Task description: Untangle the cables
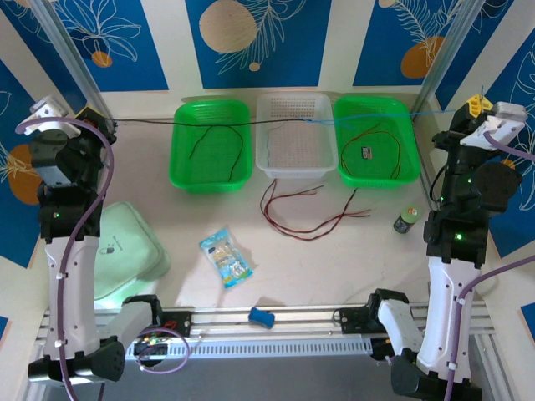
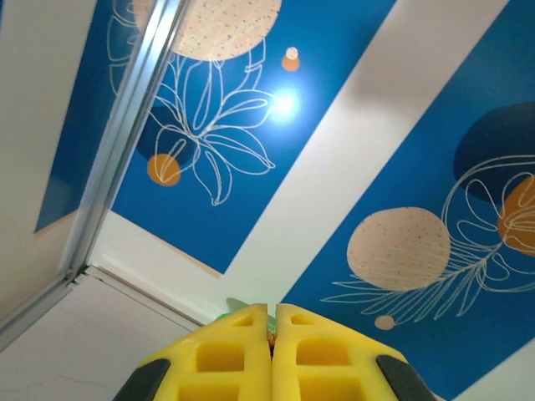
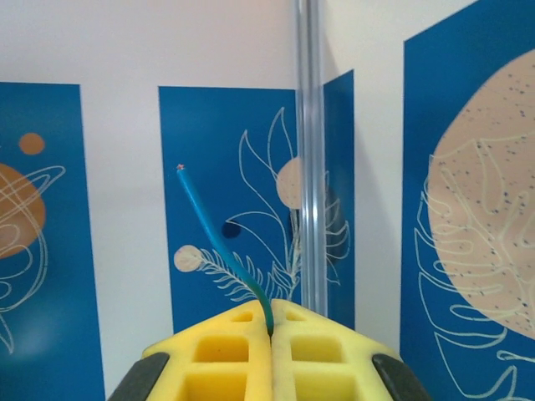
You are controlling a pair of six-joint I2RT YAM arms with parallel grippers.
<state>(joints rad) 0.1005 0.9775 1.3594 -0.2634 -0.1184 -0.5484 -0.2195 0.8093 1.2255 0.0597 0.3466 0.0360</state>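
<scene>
Cables [image 1: 311,236] loose; taut cable [image 1: 251,124] spans baskets [image 1: 173,167], L gripper [image 2: 272,311], R gripper [image 3: 271,309] pinching ends.

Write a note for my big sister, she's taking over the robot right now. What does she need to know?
Left gripper: jaws shut, apparently on the black cable.
Right gripper: jaws shut on the blue cable, tip poking out.
Those two run in one tight line above the baskets, meeting over the white basket.
Done: a dark cable lies in the left green basket, a red cable in the right green basket.
Left: part the stretched pair, then sort the loose cables on the table.
</scene>
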